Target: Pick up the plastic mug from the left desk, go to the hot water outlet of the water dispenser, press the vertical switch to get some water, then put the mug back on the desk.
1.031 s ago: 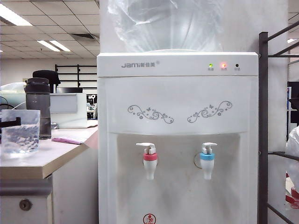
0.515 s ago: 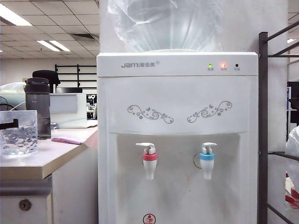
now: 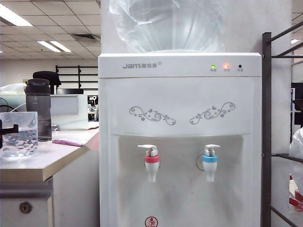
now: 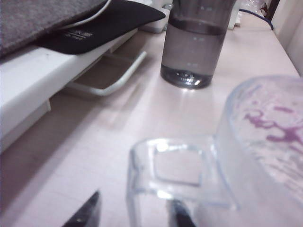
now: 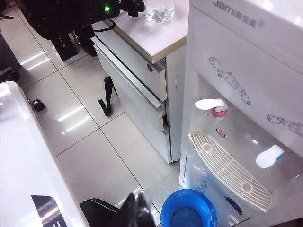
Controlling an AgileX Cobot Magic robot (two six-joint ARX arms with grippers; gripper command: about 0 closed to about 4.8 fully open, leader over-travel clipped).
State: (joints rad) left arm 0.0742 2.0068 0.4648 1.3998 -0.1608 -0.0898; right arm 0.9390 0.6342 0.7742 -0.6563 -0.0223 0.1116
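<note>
We are seeing one dimpled clear plastic mug (image 3: 19, 134) standing on the cream counter (image 3: 47, 158), at nine o'clock from two white taps. The left gripper (image 4: 135, 217) is holding its fingers apart astride the mug's handle; the right gripper (image 5: 137, 208) is keeping its fingers together over the floor.

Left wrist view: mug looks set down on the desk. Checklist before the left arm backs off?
1. Plastic mug upright on the left desk: ok.
2. Water in the mug: ok, visible in the exterior view.
3. Left gripper fingers apart, either side of the handle: ok.
4. Fingers fully clear of the handle: cannot tell.
5. Dark bottle stands apart behind the mug, not on the way back: ok.
6. Right gripper shut, high over the floor by the water dispenser, away from the desk: ok.
</note>
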